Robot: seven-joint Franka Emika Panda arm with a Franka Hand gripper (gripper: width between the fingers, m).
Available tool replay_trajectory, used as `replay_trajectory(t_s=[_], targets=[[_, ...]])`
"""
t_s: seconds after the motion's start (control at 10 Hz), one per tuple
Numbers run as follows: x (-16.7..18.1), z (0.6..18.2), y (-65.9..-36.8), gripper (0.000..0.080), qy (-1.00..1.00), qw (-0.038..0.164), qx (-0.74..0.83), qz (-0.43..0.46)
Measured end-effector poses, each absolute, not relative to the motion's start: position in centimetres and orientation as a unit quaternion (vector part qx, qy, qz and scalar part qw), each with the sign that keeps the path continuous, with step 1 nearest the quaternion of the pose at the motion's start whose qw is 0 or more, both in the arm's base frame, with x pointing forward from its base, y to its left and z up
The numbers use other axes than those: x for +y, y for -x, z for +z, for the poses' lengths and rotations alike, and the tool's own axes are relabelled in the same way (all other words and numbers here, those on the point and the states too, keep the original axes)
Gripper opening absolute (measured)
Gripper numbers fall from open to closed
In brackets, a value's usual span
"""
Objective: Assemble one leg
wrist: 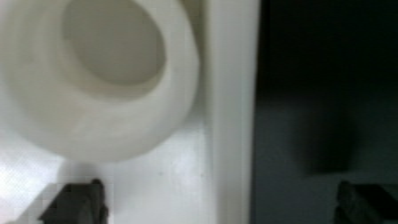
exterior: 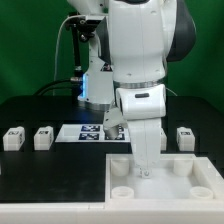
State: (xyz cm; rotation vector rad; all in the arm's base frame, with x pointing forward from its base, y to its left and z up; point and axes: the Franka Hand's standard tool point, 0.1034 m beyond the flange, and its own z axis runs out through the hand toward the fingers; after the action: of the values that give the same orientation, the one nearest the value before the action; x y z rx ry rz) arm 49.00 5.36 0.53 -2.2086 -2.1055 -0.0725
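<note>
Four small white legs with black-and-white tags stand on the black table in the exterior view: two at its left [exterior: 12, 137] [exterior: 43, 137] and two at its right [exterior: 185, 136]. My gripper [exterior: 146, 170] reaches down over the far edge of the large white rimmed tray piece [exterior: 185, 185]. In the wrist view my gripper [wrist: 217, 203] is open and holds nothing. One dark fingertip [wrist: 71, 202] is over the white tray [wrist: 222, 120], next to a round socket [wrist: 116, 70]. The other is over the black table. The tray's rim runs between them.
The marker board [exterior: 80, 132] lies on the table behind the tray, partly covered by my arm. A blue-lit device [exterior: 97, 88] and cables stand at the back. The tray has a round boss in its near-left corner [exterior: 120, 173].
</note>
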Motion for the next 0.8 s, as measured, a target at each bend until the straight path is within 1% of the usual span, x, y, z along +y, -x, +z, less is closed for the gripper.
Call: replay_trajectory(t_s=[0.1, 0.3, 0.4, 0.6, 0.7, 0.8], targets=[[5.5, 0.7, -49.0, 0.0648, 0.729, 0.044, -0.683, -0.024], [6.4, 3.8, -48.2, 0.0648, 0.756, 0.030, -0.653, -0.030], [7.3, 5.0, -47.7, 0.0648, 0.778, 0.026, -0.627, -0.029], [9.7, 6.1, -46.6, 0.0648, 0.822, 0.025, -0.568, -0.028], [11.2, 7.2, -46.7, 0.0648, 0.859, 0.024, -0.510, -0.029], [12.2, 7.2, -45.9, 0.0648, 0.894, 0.026, -0.446, -0.036]])
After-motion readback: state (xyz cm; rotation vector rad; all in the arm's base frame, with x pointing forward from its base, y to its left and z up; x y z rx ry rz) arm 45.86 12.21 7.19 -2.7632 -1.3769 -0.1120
